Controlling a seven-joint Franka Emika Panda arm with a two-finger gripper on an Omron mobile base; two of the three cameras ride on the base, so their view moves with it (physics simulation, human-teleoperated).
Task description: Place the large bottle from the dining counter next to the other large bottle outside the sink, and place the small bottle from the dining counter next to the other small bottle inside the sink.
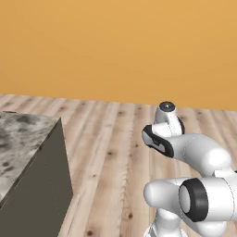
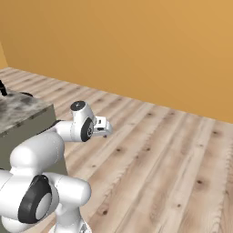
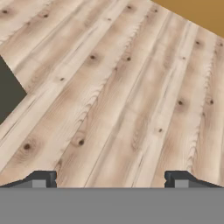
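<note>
Gripper jaws apart, wide, nothing between them; two small dark square-cut fingertips at the bottom of the hand view, pointing down at bare floor. Floor is pale wood plank, long straight boards, dark knots and grain streaks, matte.

Dining counter, the desk, sits at the left of the left base view: grey-brown speckled marble slab top, mottled and cloudy, sharp square corner, on a flat olive-grey boxy base. In the right base view its corner shows at the far left, with a small dark shape on top at the frame edge, too cut off to tell what it is. The dark wedge at the left of the hand view looks like the desk's base.

Arm is white, glossy, rounded tube segments with black joint rings, folded low beside the desk corner, apart from it. Wall behind is plain flat orange, no texture.
</note>
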